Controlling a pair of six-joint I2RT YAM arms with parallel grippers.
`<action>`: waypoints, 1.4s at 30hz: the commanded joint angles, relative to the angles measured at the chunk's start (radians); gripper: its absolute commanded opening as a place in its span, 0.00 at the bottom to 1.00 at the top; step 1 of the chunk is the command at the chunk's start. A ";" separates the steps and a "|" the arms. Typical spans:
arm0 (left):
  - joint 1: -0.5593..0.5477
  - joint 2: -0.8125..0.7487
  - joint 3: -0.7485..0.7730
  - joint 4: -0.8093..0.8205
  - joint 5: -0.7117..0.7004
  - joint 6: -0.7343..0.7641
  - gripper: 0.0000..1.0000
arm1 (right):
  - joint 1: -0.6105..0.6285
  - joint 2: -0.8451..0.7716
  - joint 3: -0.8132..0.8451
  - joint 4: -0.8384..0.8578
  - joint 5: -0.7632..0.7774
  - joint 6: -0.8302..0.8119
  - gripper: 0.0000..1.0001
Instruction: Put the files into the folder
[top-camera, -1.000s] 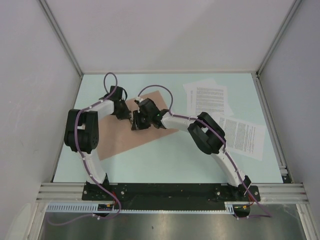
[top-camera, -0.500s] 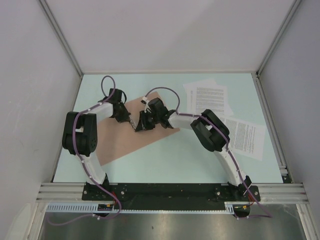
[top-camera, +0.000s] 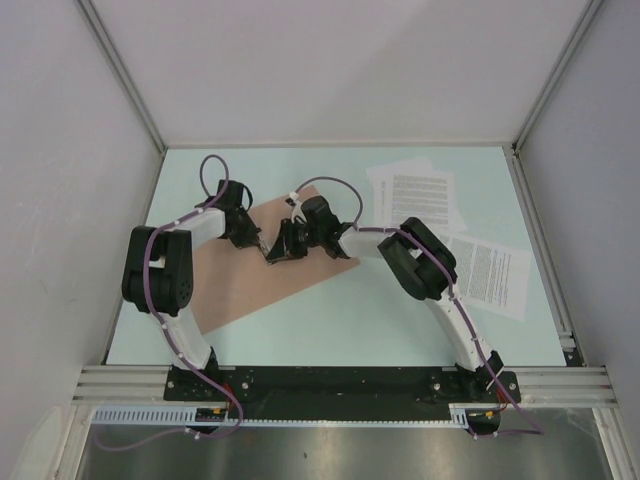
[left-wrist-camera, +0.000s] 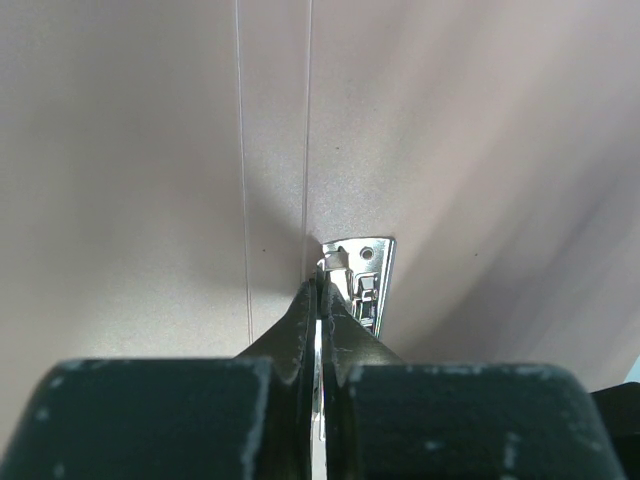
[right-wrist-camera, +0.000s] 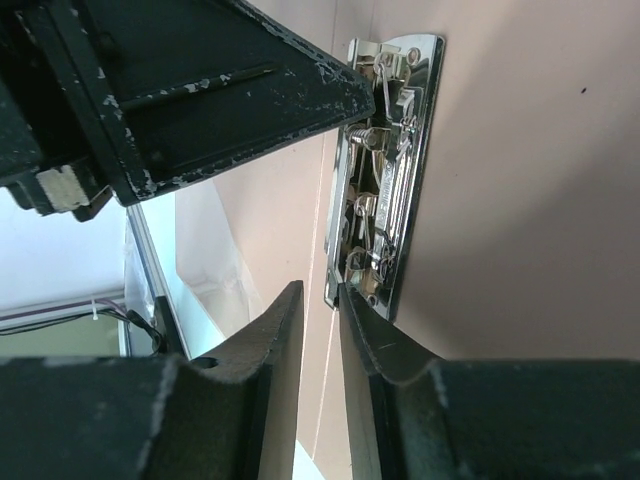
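Folder lies flat on the tabletop, left of centre in the top view, plain salmon-brown with a silver clip on it. Left fingers are pressed together, tips at one end of the clip. Right fingers stand a narrow gap apart at its other end, bare folder showing between them. Files lie at upper right, well apart.

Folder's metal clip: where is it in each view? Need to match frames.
Top external: cannot be made out; the folder itself lies left of centre.
Left wrist: metal clip at centre, just past the left gripper.
Right wrist: upper centre, running top to bottom.
Shared landmark: the salmon folder surface, visible in all three.
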 joint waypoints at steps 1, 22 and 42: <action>-0.012 -0.018 -0.037 -0.105 -0.034 -0.017 0.00 | 0.010 0.011 0.008 0.001 0.005 -0.020 0.26; -0.012 -0.068 -0.085 -0.077 -0.023 0.009 0.00 | 0.054 -0.017 -0.018 -0.138 0.116 -0.085 0.00; -0.012 -0.323 -0.208 -0.080 0.023 0.117 0.32 | 0.094 -0.135 -0.235 -0.098 0.133 0.029 0.00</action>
